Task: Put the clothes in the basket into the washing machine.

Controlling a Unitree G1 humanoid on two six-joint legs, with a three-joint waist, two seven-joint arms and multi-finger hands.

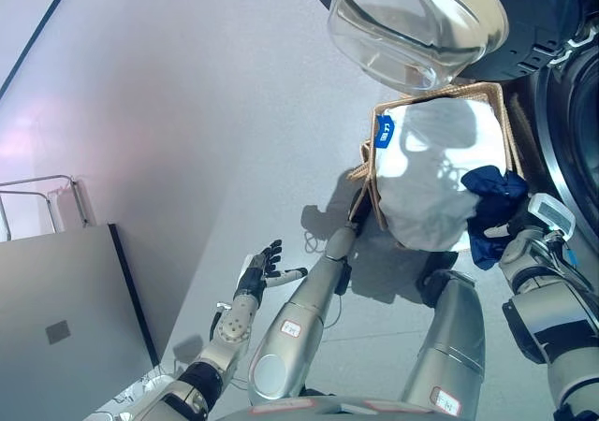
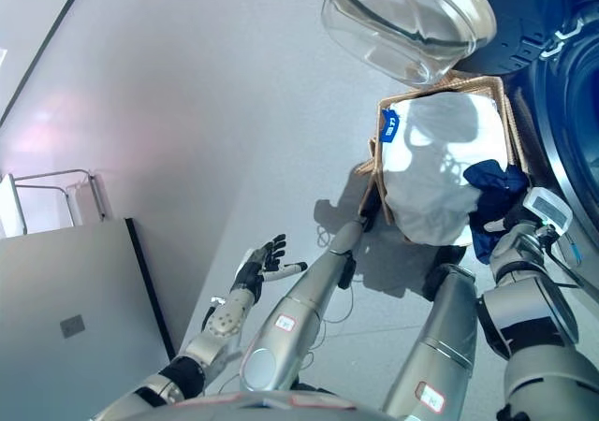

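A woven basket (image 1: 511, 112) with a white liner stands on the floor beside the washing machine (image 1: 573, 112) at the right edge. White cloth (image 1: 430, 182) fills most of it. A dark blue garment (image 1: 491, 187) lies on its near right side and hangs over the rim. My right hand (image 1: 513, 221) is at that rim, its dark fingers spread open at the blue garment. My left hand (image 1: 260, 267) hovers over the floor at lower left, fingers spread, holding nothing. The machine's round glass door (image 1: 412, 19) stands swung open above the basket.
A grey flat-topped unit (image 1: 65, 318) sits at lower left, with a metal tube frame (image 1: 42, 192) behind it. A blue tag (image 1: 385, 131) hangs on the basket's left rim. Bare grey floor stretches left of the basket.
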